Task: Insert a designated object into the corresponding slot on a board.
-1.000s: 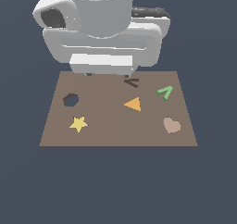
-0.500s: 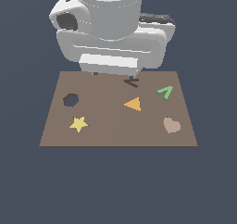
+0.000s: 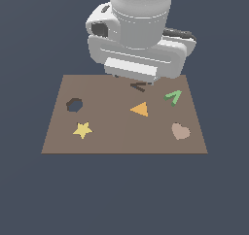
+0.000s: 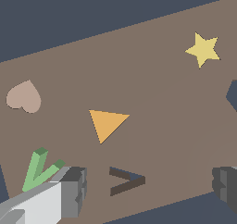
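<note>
Green chevron [image 3: 173,97] lies loose on the board [image 3: 121,137], beside the orange triangle [image 3: 140,109]; the gripper [image 4: 148,190], fingers spread and empty, has swung rightward toward it; grasp pending; slot [image 4: 126,180] vacant.

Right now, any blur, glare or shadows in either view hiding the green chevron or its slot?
Exterior view: sharp, flat light, no glare or cast shadows; the arm covers no part of the slot, the green chevron shows clear. Wrist view: sharp, no glare; a finger overlaps the chevron's edge, the slot shows whole.
</note>
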`<state>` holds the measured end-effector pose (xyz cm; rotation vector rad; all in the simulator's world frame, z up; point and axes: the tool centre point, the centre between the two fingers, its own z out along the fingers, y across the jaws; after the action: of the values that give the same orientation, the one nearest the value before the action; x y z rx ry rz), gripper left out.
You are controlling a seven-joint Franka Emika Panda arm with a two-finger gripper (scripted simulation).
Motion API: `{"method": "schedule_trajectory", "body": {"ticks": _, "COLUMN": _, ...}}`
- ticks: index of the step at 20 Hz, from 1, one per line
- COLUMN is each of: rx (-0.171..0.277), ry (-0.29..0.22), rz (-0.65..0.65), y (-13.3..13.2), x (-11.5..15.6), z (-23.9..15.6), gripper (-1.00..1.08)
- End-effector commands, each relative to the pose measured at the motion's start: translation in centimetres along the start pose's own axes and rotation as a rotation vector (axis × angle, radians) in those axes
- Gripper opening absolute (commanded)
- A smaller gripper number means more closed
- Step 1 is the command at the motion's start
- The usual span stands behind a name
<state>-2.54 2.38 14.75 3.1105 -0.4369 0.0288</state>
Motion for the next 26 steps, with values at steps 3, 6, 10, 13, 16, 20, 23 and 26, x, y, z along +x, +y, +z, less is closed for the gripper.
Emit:
{"method": "schedule_trajectory", "body": {"ticks": 3, "rx": -0.002, "ry": -0.003, "rz": 0.099, "y": -2.0, "x": -1.7, "z": 1.6, "gripper": 1.0}}
{"method": "schedule_trajectory", "body": {"ticks": 6, "rx": -0.003, "ry": -0.005, "rz": 0.175, "y": -3.7, "x": -2.8, "z": 2.9, "gripper": 1.0}}
{"method": "schedule_trajectory", "body": {"ticks": 10, "rx": -0.004, "ry": -0.008, "rz": 0.275, "y": -6.1, "x": -4.0, "z": 4.5, "gripper": 1.0}}
{"method": "schedule_trajectory", "body": {"ticks": 13, "rx": -0.005, "ry": -0.01, "rz": 0.342, "y": -7.7, "x": -4.6, "z": 5.6, "gripper": 1.0}}
{"method": "schedule_trajectory", "body": {"ticks": 16, "rx": -0.006, "ry": -0.011, "rz": 0.402, "y": -9.2, "x": -5.1, "z": 6.6, "gripper": 1.0}}
{"method": "schedule_trajectory", "body": {"ticks": 20, "rx": -0.007, "ry": -0.013, "rz": 0.469, "y": -11.0, "x": -5.5, "z": 7.8, "gripper": 1.0}}
{"method": "schedule_trajectory", "body": {"ticks": 23, "rx": -0.007, "ry": -0.014, "rz": 0.511, "y": -12.1, "x": -5.7, "z": 8.4, "gripper": 1.0}}
{"method": "schedule_trajectory", "body": {"ticks": 26, "rx": -0.007, "ry": -0.015, "rz": 0.543, "y": -13.0, "x": -5.8, "z": 9.0, "gripper": 1.0}}
